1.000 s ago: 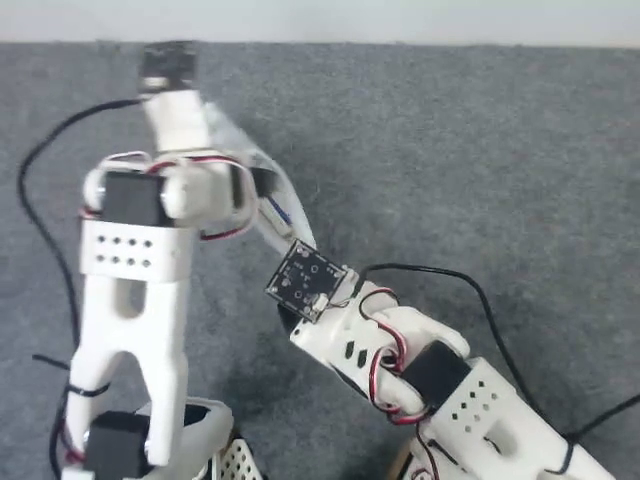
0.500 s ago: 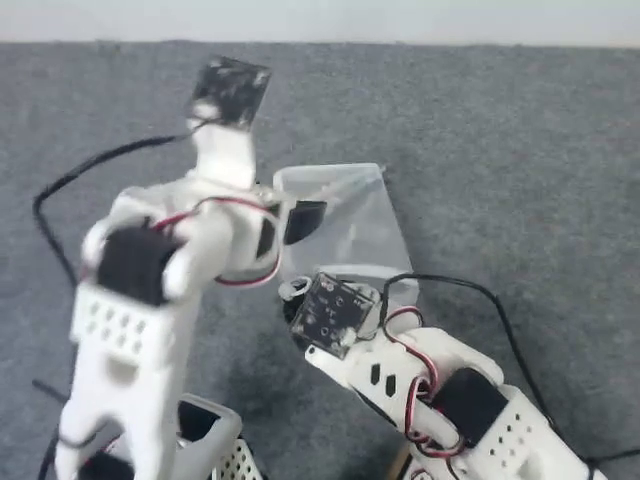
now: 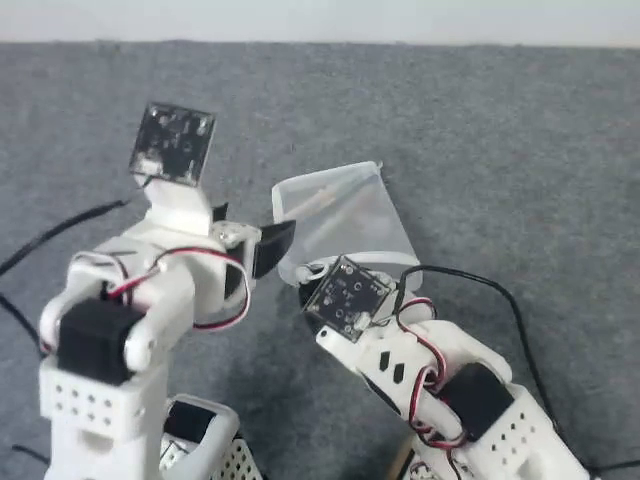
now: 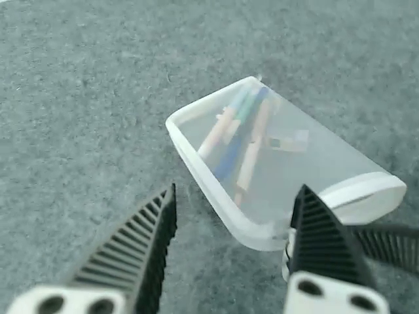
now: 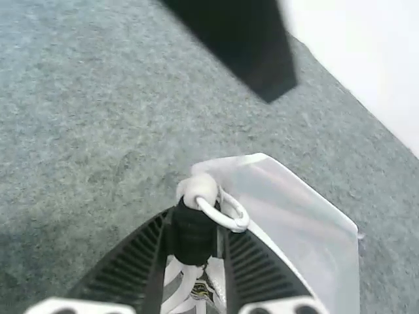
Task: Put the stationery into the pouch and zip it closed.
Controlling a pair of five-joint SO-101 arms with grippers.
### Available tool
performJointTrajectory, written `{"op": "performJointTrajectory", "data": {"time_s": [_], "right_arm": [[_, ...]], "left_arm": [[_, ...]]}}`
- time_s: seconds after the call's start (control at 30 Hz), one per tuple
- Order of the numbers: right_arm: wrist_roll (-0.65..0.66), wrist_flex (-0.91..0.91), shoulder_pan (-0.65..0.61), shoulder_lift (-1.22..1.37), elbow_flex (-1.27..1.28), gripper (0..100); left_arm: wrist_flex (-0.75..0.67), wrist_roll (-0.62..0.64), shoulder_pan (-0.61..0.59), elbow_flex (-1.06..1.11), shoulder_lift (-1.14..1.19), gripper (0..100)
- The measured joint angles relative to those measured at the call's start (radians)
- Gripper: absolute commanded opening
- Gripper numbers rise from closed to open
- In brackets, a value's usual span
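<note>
The translucent pouch [image 3: 345, 215] is held up off the grey mat at its near end, with pens and other stationery [image 4: 239, 134] inside it. My left gripper [image 4: 237, 191] hangs open just above the pouch [image 4: 288, 163], with one black finger on either side of its near corner. In the high view the left gripper [image 3: 250, 235] is at the pouch's left edge. My right gripper [image 5: 194, 226] is shut on the white zipper pull [image 5: 200, 193] at the end of the pouch [image 5: 288, 216] nearest that arm. From above, the right gripper [image 3: 308, 290] is mostly hidden under its camera board.
Grey mat [image 3: 520, 150] covers the table to the right of and behind the pouch. A black cable [image 3: 490, 290] loops beside the right arm and another cable [image 3: 60, 230] runs left of the left arm. The mat ends at a pale wall [image 3: 400, 20] at the back.
The left arm has drawn back from over the pouch toward its base, and the pouch now shows its broad side. The right arm has shifted slightly right, still at the pouch's near end.
</note>
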Motion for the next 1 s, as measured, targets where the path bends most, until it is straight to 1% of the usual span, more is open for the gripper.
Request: {"op": "performJointTrajectory", "data": {"time_s": [0.17, 0.4, 0.47, 0.6, 0.7, 0.87, 1.0], "right_arm": [[0.000, 0.000, 0.041, -0.025, 0.000, 0.6], [0.002, 0.000, 0.081, -0.186, 0.000, 0.6], [0.003, 0.000, 0.106, -0.232, 0.002, 0.6], [0.003, 0.000, 0.140, -0.270, 0.002, 0.6], [0.003, 0.000, 0.144, -0.272, 0.002, 0.6], [0.003, 0.000, 0.144, -0.281, 0.002, 0.6], [0.003, 0.000, 0.146, -0.304, 0.002, 0.6]], "left_arm": [[-0.074, -0.005, -0.011, 0.123, -0.106, 27], [-0.324, -0.005, -0.008, 0.408, -0.302, 27], [-0.359, -0.008, -0.008, 0.468, -0.365, 27], [-0.364, -0.061, -0.006, 0.489, -0.494, 27], [-0.350, -0.075, 0.034, 0.489, -0.555, 27], [-0.273, -0.157, 0.137, 0.489, -0.586, 27], [-0.238, -0.212, 0.163, 0.489, -0.586, 27]]}}
